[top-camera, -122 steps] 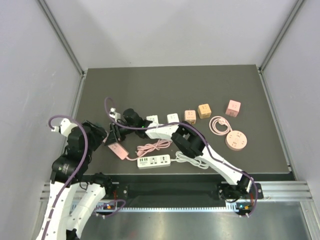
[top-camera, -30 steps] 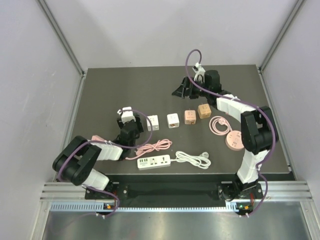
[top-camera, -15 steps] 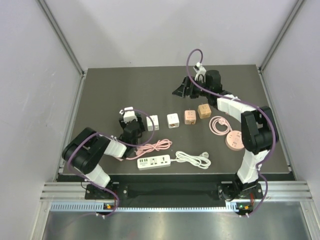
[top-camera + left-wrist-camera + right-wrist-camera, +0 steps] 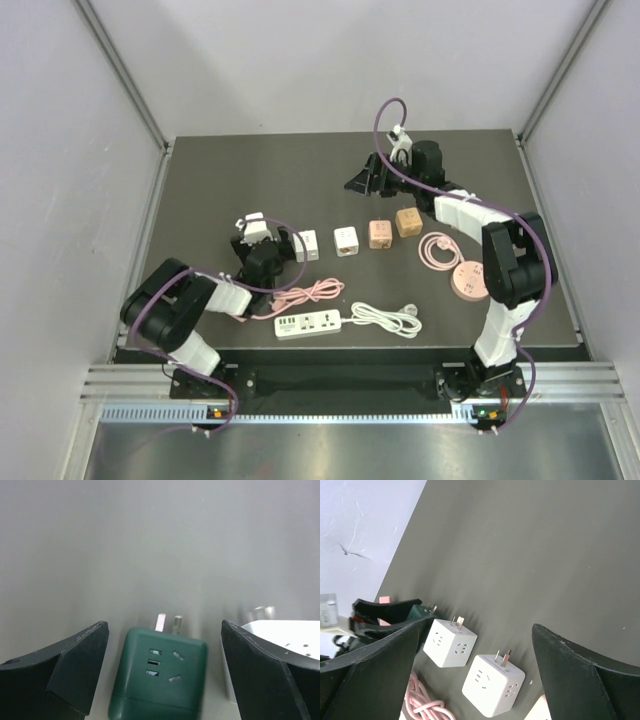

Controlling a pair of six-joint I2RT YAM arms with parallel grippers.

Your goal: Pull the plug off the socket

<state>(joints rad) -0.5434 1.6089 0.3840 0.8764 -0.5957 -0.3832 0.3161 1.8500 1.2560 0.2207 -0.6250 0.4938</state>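
Dark green cube plug [image 4: 157, 672] flat on the desk [image 4: 250, 180], a socket face showing, two bare prongs pointing away from the left wrist, plugged into nothing. Left tool [image 4: 164, 626] low over it, fingers [image 4: 75, 665] spread wide on either side, with a clear gap between each finger and the plug: open, gripping nothing. Wider than half a second ago, when set closer about the same spot. White cube socket [image 4: 292, 634] just beside the plug on its right, then in the same row a second white cube [image 4: 346, 240], a pink cube [image 4: 380, 234] and an orange cube [image 4: 407, 221]. Right tool [image 4: 362, 181] above the far part of the desk, well apart from the row, spread wide and empty. About four seconds ago stretched across to the left side, close to the left tool, with the left arm lifted high; now at the far side, left arm lying low along the desk. Pink cable [image 4: 305, 295] bunched near the left forearm, white power strip [image 4: 309, 323] and its white cord [image 4: 388, 318] near the front edge, coiled pink cord [image 4: 437, 249] and round pink socket [image 4: 472, 281] to the right, none shifted over the last second.
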